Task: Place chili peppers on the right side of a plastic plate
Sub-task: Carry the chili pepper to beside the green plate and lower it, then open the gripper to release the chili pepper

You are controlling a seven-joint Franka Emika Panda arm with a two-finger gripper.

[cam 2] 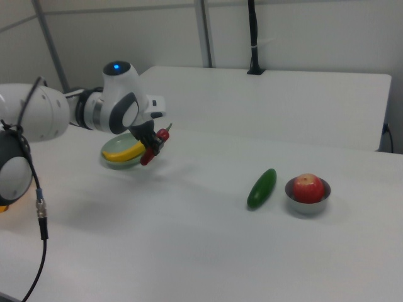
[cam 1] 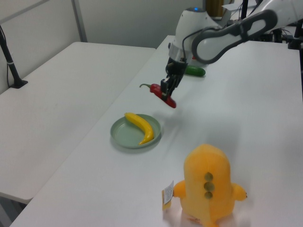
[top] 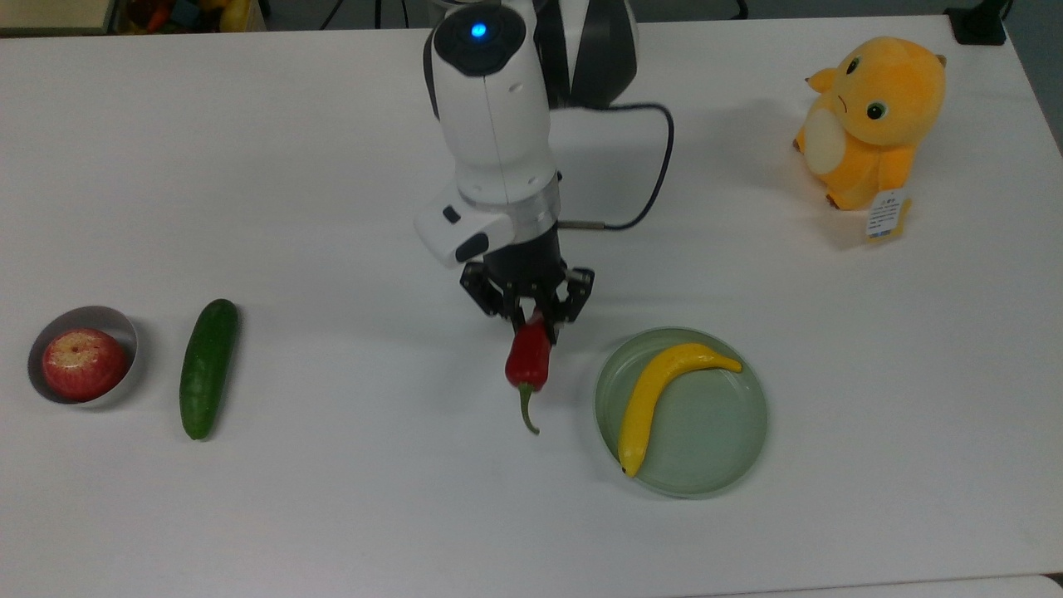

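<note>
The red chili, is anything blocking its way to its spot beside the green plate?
Nothing visible does. The gripper holds the wrinkled red chili above bare white table, beside the round pale-green plastic plate holding a yellow banana.
</note>
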